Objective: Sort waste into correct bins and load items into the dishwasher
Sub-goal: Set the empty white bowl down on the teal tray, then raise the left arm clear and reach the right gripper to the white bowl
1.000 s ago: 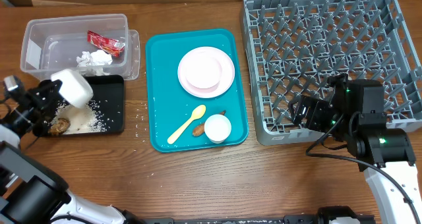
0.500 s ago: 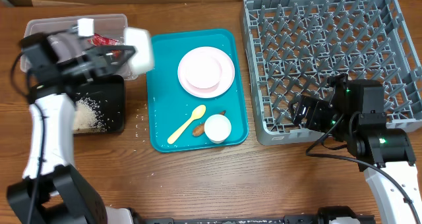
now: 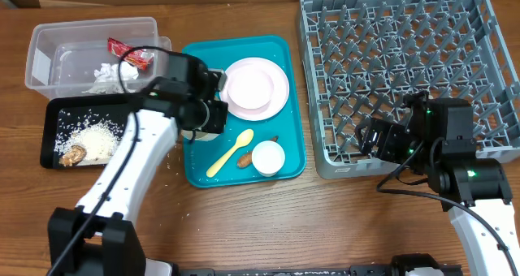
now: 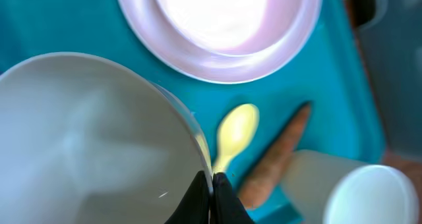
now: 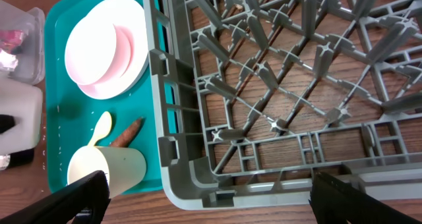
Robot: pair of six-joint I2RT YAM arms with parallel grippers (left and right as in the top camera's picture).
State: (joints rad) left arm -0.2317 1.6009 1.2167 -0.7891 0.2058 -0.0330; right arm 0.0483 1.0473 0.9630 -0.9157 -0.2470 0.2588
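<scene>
The spoon [image 3: 228, 153] and carrot stick [image 4: 277, 151] lie across the gap between plate [image 3: 256, 88] and cup [image 3: 268, 157].

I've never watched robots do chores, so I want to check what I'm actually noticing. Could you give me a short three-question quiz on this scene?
1. True or false: the grey dish rack already holds a dish.
2. What does the left pincer grip? A) a white bowl B) a fork C) a sponge
3. Fill in: the white rice lies in the ____ tray.

Key: 1 false, since the rack is empty. 2 A, with the bowl pinched at its rim. 3 black, as the rice is in the black tray.
</scene>
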